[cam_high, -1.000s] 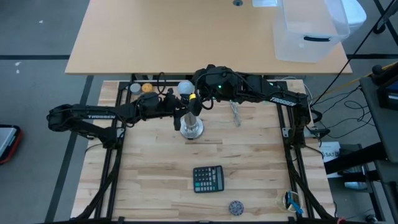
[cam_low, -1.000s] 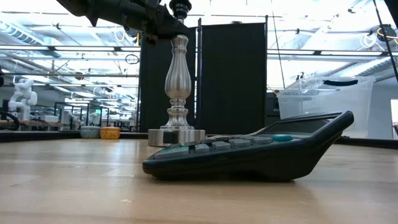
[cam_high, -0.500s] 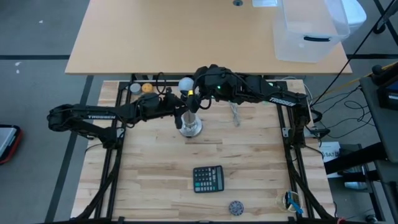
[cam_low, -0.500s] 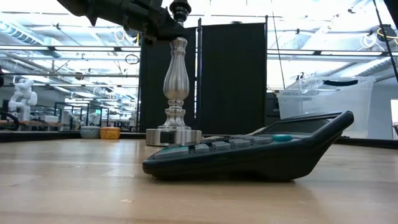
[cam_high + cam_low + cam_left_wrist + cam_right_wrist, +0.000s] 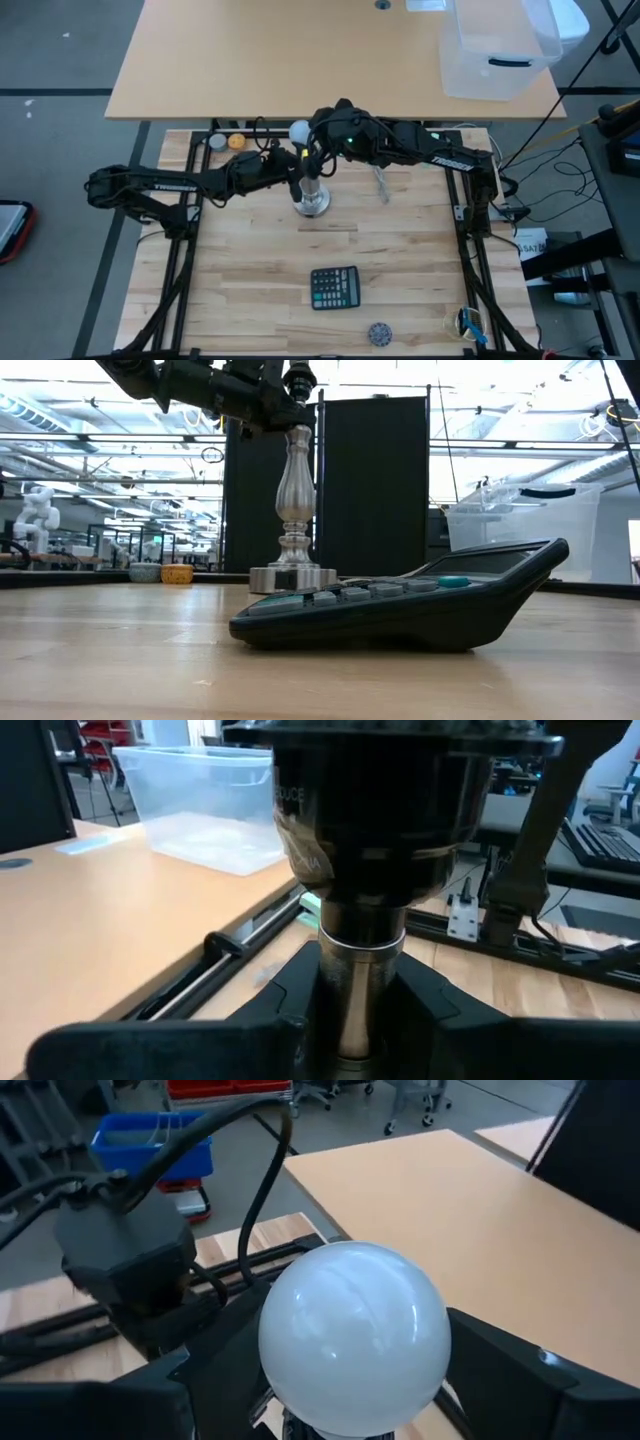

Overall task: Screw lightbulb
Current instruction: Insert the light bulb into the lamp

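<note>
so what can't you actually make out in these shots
- Lightbulb screw base: right wrist view, hidden under the globe and the right pincer.
- Bulb against socket: high view, too small under both arms; low view, the frame's top edge cuts it off above the stand.
- Small round object near the calculator: high view, too small.

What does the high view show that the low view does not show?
Only the high view shows the lightbulb held in the right tool.

Only the low view shows the room behind and the stand's curved profile.

Both show the calculator, the wooden table, and the left tool gripping the stand below its socket.
</note>
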